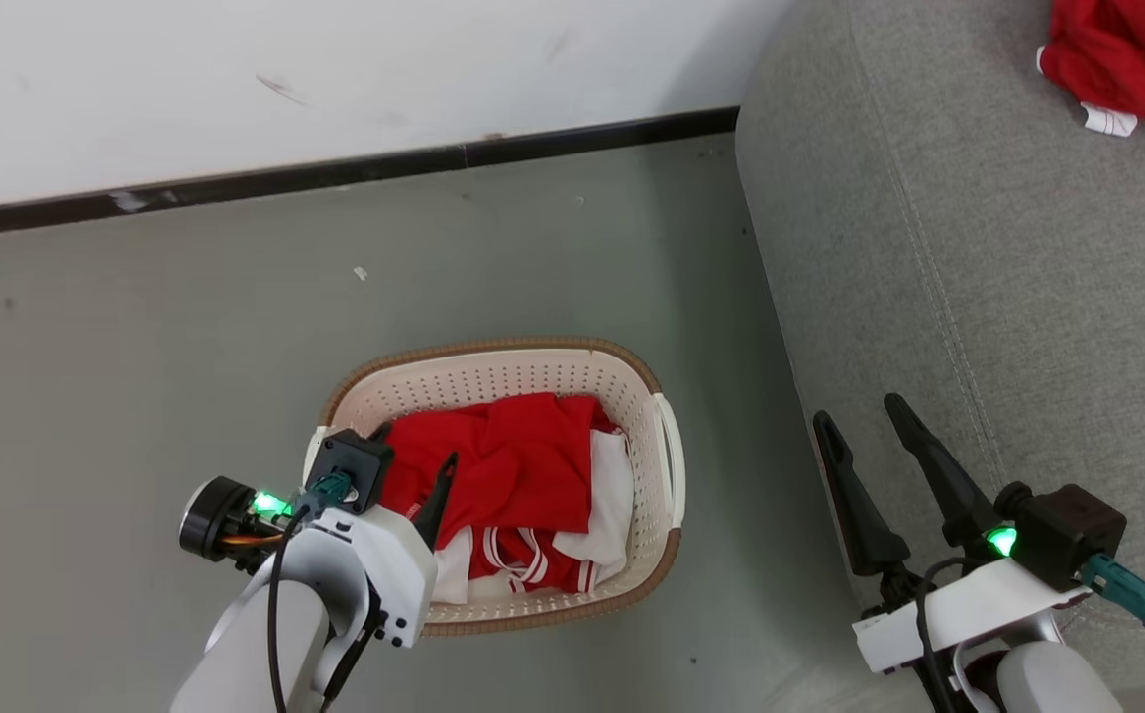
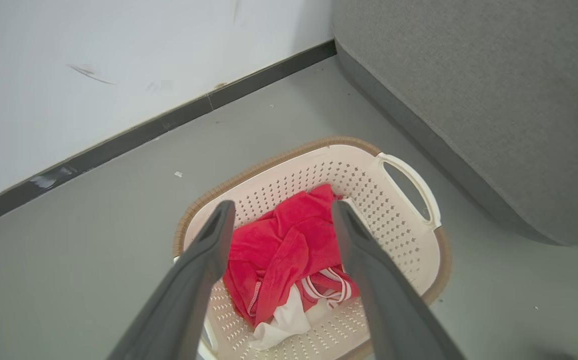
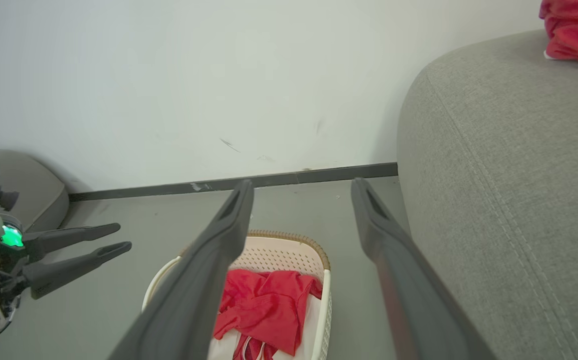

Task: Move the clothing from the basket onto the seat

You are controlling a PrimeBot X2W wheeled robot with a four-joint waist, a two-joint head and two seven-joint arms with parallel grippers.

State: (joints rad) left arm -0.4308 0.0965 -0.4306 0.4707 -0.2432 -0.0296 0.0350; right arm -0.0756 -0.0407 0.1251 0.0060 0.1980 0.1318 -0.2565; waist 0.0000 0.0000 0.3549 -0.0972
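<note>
The cream basket (image 1: 667, 465) stands on the floor just left of the grey seat (image 1: 929, 248). Red clothing (image 1: 518, 460) with white panels and striped trim lies bunched inside it. My left gripper (image 1: 412, 463) hangs open above the basket's near-left side, holding nothing; in its wrist view the fingers (image 2: 209, 250) frame the clothing (image 2: 289, 250) in the basket (image 2: 421, 190). Open and empty, my right gripper (image 1: 858, 411) hovers at the seat's left edge. Another red garment (image 1: 1127, 50) lies on the seat's far right. The right wrist view shows basket (image 3: 289, 250), clothing (image 3: 264, 305), seat (image 3: 494, 200) and left gripper (image 3: 116, 237).
A white wall (image 1: 335, 79) with a dark baseboard (image 1: 335, 178) runs behind the basket. Grey floor (image 1: 137, 347) spreads to the left and behind it. A narrow strip of floor separates basket and seat. A grey rounded shape (image 3: 24, 180) sits at the far left by the wall.
</note>
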